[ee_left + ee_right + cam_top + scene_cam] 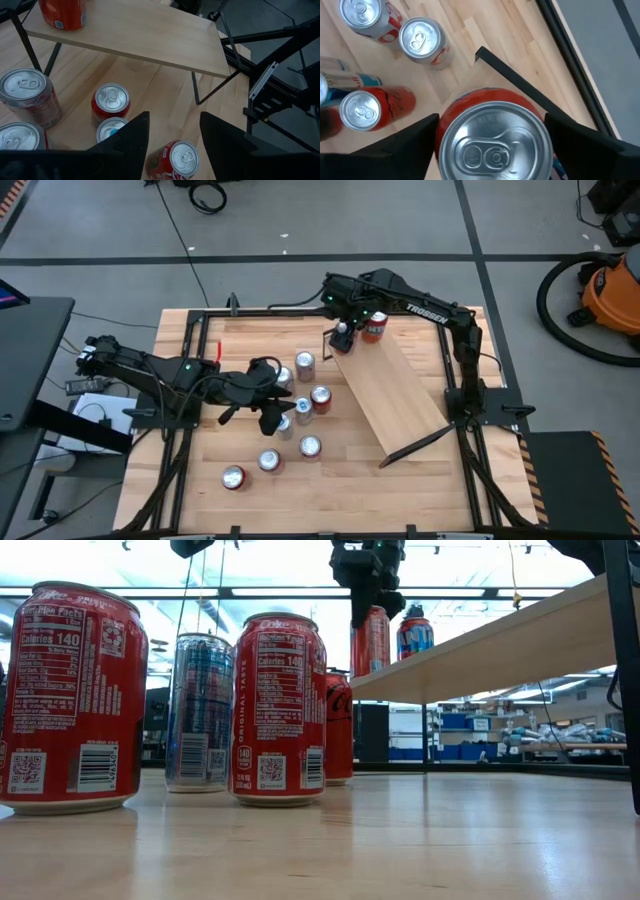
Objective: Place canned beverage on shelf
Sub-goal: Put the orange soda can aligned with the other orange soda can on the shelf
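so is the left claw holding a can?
No, the left claw is open with nothing between its fingers, above the cans on the table.

High view is looking straight down on the desk [340,470]; low view is facing level across it, both sharing the shelf [390,395].

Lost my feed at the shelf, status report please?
Right gripper fingers open around red can standing on shelf. Left gripper open, hovering over table cans. Nothing in the way.
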